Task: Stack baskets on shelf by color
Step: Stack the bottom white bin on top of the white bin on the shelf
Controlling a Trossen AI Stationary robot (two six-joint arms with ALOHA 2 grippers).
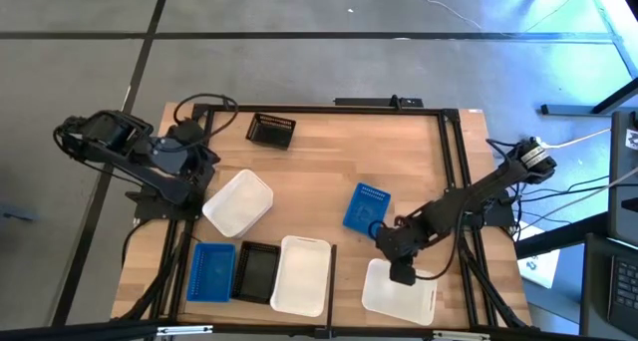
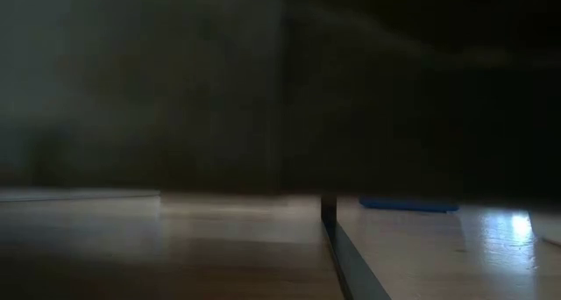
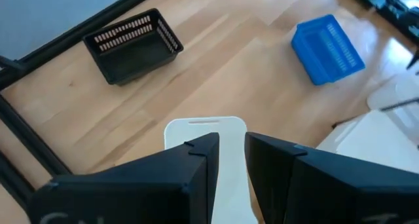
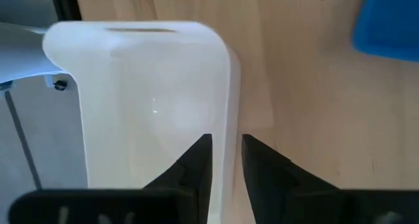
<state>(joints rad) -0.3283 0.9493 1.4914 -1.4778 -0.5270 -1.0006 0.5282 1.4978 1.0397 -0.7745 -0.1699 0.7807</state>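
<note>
right gripper (image 1: 402, 273) | fingers (image 4: 196, 160) pinched the side wall of the white basket (image 1: 399, 293) at the shelf's (image 1: 329, 171) near right edge | left gripper (image 1: 206, 181) empty, high above another white basket (image 1: 239, 203) | tip: lift straight, keep level

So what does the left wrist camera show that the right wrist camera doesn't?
Only the left wrist view shows the black basket sitting apart, the whole blue basket, and the left gripper with its fingers part open, high above a white basket. Only the right wrist view shows the right gripper, astride the wall of another white basket at the shelf's edge. Both show the wooden shelf and a white basket.
</note>
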